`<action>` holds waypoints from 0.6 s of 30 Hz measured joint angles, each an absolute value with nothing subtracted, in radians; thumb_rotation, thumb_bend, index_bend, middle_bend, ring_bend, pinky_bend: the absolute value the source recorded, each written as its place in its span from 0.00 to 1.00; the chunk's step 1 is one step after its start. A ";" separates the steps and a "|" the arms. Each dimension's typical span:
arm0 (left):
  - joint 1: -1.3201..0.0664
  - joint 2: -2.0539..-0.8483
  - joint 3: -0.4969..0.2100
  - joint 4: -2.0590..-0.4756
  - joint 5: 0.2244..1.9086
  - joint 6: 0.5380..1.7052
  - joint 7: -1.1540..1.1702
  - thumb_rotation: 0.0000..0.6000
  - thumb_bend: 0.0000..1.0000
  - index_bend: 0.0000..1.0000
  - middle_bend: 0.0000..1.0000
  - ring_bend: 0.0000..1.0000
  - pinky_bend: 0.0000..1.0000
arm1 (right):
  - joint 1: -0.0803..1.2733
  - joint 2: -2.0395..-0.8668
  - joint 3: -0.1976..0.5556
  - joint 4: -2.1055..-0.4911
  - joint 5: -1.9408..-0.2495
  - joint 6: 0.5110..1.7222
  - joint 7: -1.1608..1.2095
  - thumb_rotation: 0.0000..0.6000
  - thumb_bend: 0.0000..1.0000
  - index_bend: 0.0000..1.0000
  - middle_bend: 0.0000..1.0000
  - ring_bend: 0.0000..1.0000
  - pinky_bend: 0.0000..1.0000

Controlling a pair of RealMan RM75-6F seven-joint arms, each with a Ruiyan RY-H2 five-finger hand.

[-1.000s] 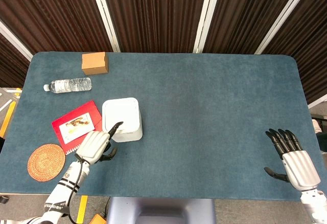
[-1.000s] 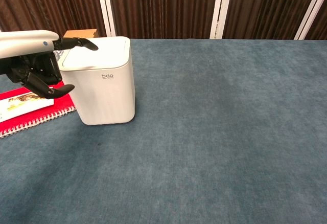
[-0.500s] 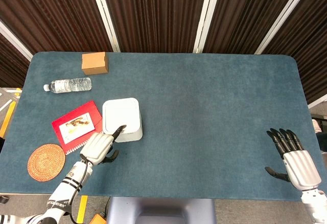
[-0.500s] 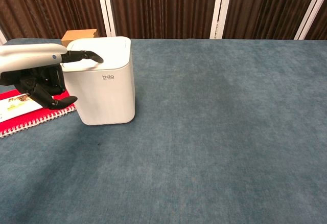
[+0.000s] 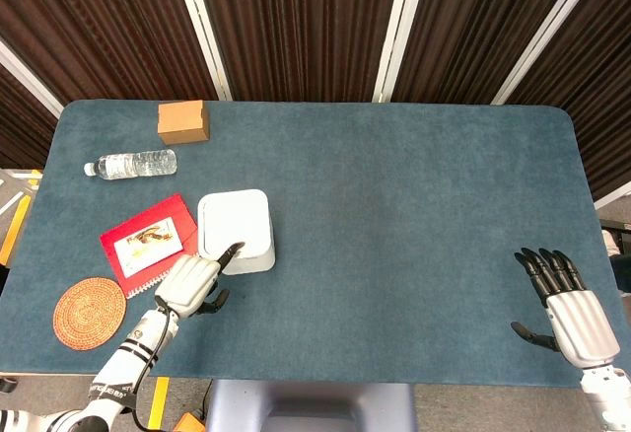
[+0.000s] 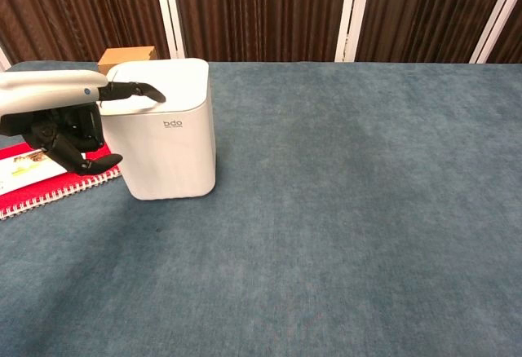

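We see the white bin [image 5: 236, 231] standing upright at the left-front part of the blue bench [image 5: 394, 215], its long axis vertical, lid facing up. In the chest view the face with the small grey "bdo" mark [image 6: 172, 122] turns toward the robot. It is a plain white box with rounded corners and a smooth flat lid, slightly taller than wide.

Our left robot hand [image 5: 190, 282] sits just at the bin's near-left corner. One finger [image 6: 134, 90] is stretched out and rests on the lid's front-left edge; the others are curled under, beside the bin wall, holding nothing. Our right robot hand [image 5: 567, 309] lies well apart at the right-front of the bench, fingers spread and empty.

Just left of the bin lies a red spiral notebook [image 5: 148, 244], with a round woven coaster [image 5: 89, 313] nearer the front edge. Farther back are a water bottle [image 5: 131, 165] on its side and a small cardboard box [image 5: 183, 121]
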State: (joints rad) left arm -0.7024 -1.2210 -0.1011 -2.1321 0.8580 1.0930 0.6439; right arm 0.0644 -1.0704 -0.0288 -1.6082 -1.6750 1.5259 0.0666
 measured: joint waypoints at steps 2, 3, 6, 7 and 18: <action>-0.703 -1.218 -0.102 -2.135 0.862 1.095 0.634 1.00 0.47 0.06 1.00 1.00 1.00 | 0.063 -1.069 -0.029 -1.609 -1.677 1.530 0.070 1.00 0.24 0.00 0.17 0.00 0.00; -0.701 -1.218 -0.105 -2.136 0.873 1.101 0.624 1.00 0.47 0.02 1.00 1.00 1.00 | 0.062 -1.068 -0.030 -1.609 -1.679 1.532 0.073 1.00 0.24 0.00 0.17 0.00 0.00; -0.684 -1.222 -0.116 -2.139 0.940 1.138 0.586 1.00 0.47 0.00 0.98 0.97 1.00 | 0.058 -1.064 -0.031 -1.609 -1.683 1.541 0.077 1.00 0.24 0.00 0.17 0.00 0.00; -0.677 -1.224 -0.119 -2.140 0.971 1.154 0.572 1.00 0.47 0.00 0.94 0.93 1.00 | 0.057 -1.063 -0.031 -1.609 -1.685 1.544 0.077 1.00 0.24 0.00 0.17 0.00 0.00; -0.504 -1.133 -0.053 -2.129 1.399 1.382 0.466 1.00 0.47 0.00 0.24 0.21 0.35 | 0.045 -1.047 -0.035 -1.613 -1.690 1.558 0.075 1.00 0.24 0.00 0.12 0.00 0.00</action>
